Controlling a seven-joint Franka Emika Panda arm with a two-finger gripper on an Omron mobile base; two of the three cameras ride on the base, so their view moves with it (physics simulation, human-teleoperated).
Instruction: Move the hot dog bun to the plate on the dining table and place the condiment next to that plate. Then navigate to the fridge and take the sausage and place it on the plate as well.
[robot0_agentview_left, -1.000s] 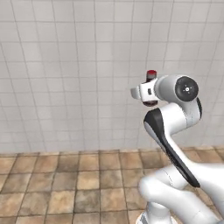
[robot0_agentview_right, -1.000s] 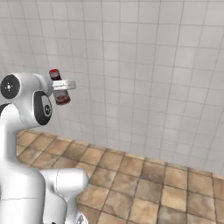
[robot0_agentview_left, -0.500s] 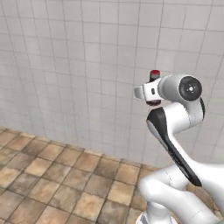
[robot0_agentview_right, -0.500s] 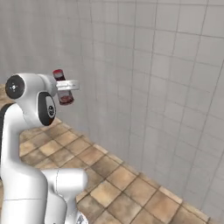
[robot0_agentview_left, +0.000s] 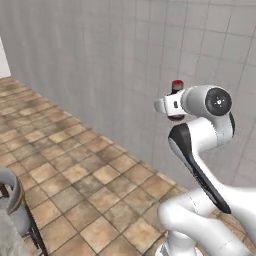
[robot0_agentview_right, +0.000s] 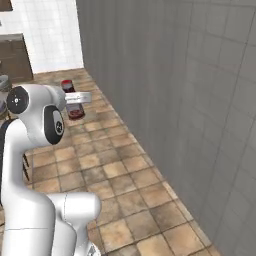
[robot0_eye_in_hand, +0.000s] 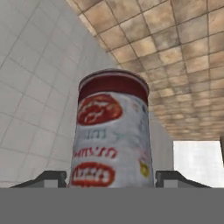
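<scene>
The condiment (robot0_eye_in_hand: 113, 131), a dark red-brown bottle with a red cap and a pale label printed in red, sits clamped between the jaws of the robot's gripper (robot0_eye_in_hand: 112, 178), held aloft at the end of the folded white arm (robot0_agentview_left: 200, 145). Seen from the base, the condiment pokes out above and below the gripper's white hand, high over a brown tiled floor (robot0_agentview_left: 85, 175). A grey tiled wall (robot0_agentview_right: 190, 100) runs close beside the condiment. Well beyond the condiment, at the far end of that wall, dark cabinets (robot0_agentview_right: 12, 60) stand against white tiles.
</scene>
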